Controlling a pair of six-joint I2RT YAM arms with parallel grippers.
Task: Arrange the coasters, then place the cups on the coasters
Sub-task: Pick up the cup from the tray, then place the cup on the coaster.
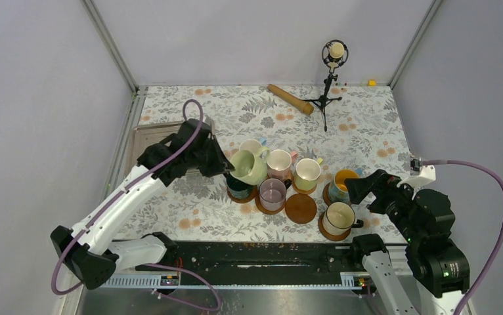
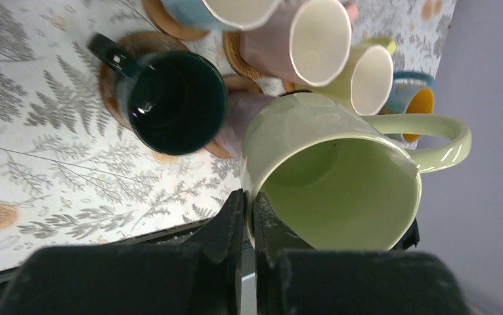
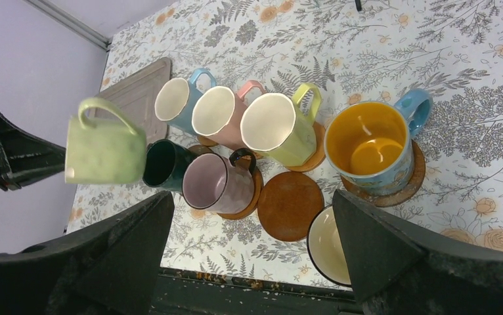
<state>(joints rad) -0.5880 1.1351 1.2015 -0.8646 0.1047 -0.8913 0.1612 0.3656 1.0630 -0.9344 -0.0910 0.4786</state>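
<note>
Above dark green mug (image 1: 238,188), left jaws clamp rim of light green mug (image 1: 249,167), which hangs tilted, off surface (image 1: 190,216). Right jaws wide open, holding nothing, near blue mug (image 1: 343,186).

Step, judged: carry mug to bare coaster (image 1: 301,208). Lift clear of neighbours' rims, level it, lower centred, keep handle away from mauve mug (image 1: 272,193), release only once seated.

Count: eight mugs, seven seated on coasters; eight coasters, several mostly hidden.

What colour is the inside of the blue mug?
Yellow-orange inside the blue mug, clearest in the right wrist view.
</note>
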